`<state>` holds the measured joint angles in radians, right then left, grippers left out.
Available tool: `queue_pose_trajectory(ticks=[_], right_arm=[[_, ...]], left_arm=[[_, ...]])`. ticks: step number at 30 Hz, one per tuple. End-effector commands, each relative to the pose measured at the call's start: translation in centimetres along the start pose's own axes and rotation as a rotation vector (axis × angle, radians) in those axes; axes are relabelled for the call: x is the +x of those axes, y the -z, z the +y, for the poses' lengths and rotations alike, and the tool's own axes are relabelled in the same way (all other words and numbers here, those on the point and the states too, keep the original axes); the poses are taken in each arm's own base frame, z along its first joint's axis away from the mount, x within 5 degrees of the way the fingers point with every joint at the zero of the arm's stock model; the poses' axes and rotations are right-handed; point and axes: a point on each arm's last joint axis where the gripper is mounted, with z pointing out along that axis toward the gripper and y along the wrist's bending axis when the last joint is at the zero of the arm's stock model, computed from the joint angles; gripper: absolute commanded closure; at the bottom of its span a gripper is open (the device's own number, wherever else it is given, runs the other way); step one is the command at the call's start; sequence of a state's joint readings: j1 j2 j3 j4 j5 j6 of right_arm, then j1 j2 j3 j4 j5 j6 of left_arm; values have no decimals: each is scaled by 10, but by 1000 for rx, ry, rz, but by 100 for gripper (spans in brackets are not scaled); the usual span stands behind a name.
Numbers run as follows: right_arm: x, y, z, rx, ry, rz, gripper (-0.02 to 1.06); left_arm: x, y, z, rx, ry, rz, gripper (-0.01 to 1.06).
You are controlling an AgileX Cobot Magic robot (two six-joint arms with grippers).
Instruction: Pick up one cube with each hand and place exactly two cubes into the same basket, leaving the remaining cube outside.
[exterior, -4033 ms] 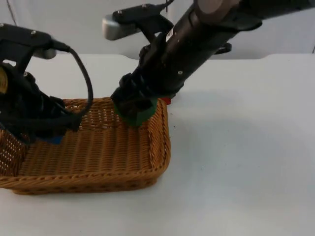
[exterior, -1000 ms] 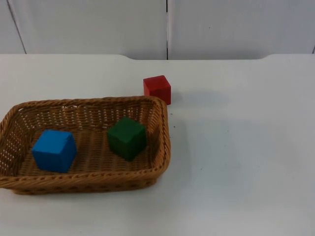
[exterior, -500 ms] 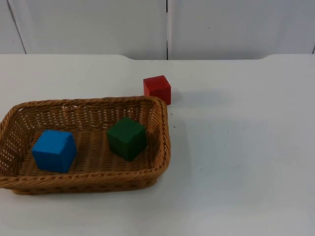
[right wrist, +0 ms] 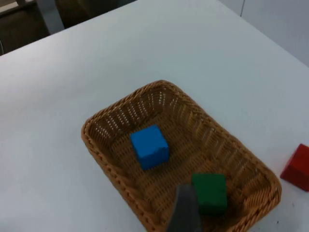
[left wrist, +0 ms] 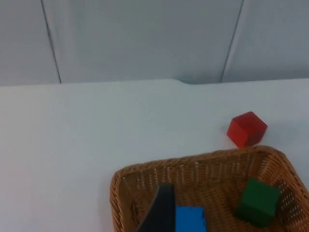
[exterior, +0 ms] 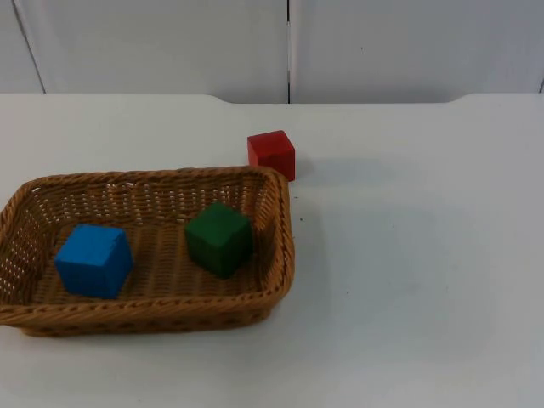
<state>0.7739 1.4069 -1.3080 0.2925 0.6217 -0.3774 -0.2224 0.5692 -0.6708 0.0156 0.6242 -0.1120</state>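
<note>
The white surface (exterior: 408,255) carries a basket (exterior: 285,255) holding the blue cube (exterior: 93,259) and green cube (exterior: 218,238). The red cube (exterior: 271,154) sits just outside its far corner. Whether either claw is spread or pressed together cannot be told.

White bench (exterior: 425,280) carries a woven brown wicker basket (exterior: 280,255), and a small red wooden cube (exterior: 271,154) sits just beside its far corner.

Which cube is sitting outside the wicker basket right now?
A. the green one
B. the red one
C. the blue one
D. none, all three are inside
B: the red cube stands on the white table just beyond the basket, at its far corner, while the blue cube and the green cube lie inside it.
</note>
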Motion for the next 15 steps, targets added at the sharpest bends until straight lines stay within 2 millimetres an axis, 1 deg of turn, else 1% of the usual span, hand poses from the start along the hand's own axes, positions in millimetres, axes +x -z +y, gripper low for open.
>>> queue_pose_trajectory(ticks=[1, 2, 3, 5, 7, 9, 10, 11, 12, 13, 15], right_arm=[[6, 11, 4, 1, 0, -21, 43], [8, 12, 5, 1, -3, -17, 43], [13, 19, 6, 2, -4, -22, 43], [14, 22, 7, 3, -4, -26, 43], [23, 34, 10, 11, -4, -47, 43], [27, 43, 12, 15, -2, -64, 43], [27, 43, 12, 15, -2, -64, 43], [32, 47, 13, 15, -2, -65, 43], [36, 57, 15, 17, 0, -79, 43], [40, 62, 17, 18, 2, -86, 43], [46, 72, 19, 20, -6, -101, 43]], left_arm=[[2, 5, -2, 19, 1, 7, 26], [3, 7, -2, 21, 5, 18, 26], [5, 10, -2, 22, 6, 23, 26], [6, 13, -2, 24, 8, 23, 26], [7, 19, -2, 32, 12, 10, 26], [10, 29, -3, 45, 10, -14, 26], [10, 29, -3, 45, 10, -14, 26], [11, 33, -3, 53, 6, -22, 26], [13, 37, -3, 57, -2, -30, 26], [15, 45, -3, 60, -3, -46, 26], [19, 52, -3, 62, -6, -56, 26]])
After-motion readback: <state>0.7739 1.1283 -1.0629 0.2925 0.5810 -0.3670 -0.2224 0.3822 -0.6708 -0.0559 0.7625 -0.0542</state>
